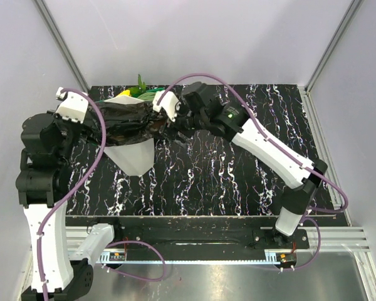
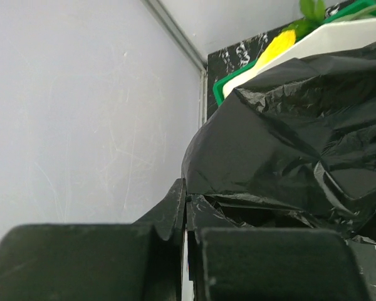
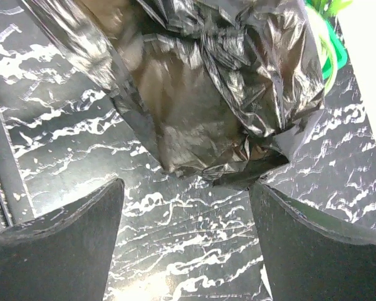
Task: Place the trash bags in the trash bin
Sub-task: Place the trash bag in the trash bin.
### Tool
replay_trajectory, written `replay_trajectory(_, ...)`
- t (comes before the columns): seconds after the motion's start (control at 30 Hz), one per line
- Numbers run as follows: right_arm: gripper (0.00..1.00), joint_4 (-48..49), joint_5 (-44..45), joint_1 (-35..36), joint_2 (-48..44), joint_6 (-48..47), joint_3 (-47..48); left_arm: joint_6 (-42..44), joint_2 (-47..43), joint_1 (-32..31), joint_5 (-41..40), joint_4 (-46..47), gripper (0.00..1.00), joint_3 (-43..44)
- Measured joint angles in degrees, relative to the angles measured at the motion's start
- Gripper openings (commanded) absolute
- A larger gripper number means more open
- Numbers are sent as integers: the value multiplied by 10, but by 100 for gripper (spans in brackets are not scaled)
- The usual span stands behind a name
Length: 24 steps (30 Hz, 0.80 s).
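A glossy black trash bag (image 1: 128,122) lies crumpled over the top of the white translucent trash bin (image 1: 133,158), whose wall tapers toward me below it. In the left wrist view the trash bag (image 2: 288,125) fills the right side, with a white strip of the trash bin (image 2: 344,34) behind it. My left gripper (image 2: 187,202) is shut, its tips pinching the bag's lower left edge; from above, the left gripper (image 1: 67,121) sits at the bag's left end. My right gripper (image 3: 185,210) is open well above the table, and the trash bag (image 3: 207,94) hangs a little beyond its fingertips.
A green basket (image 1: 147,94) with toy vegetables stands right behind the bin, against the back wall. A yellow toy (image 2: 272,47) in the green basket (image 2: 229,88) shows past the bag. Black marbled tabletop (image 1: 238,182) stretches to the right. White walls enclose the cell.
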Motion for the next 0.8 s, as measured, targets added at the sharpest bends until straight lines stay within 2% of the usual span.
replay_trajectory(0.3,82,-82,-78,15,3,-28,143,-22,0,0,51,-45,0,53)
replay_trajectory(0.57,77,-94,-77,70,34,-53,124,-25,10,0,61,-72,0,55)
replay_trajectory(0.8,75,-81,-42,73,66,-77,97,-25,15,0,68,-88,0,76)
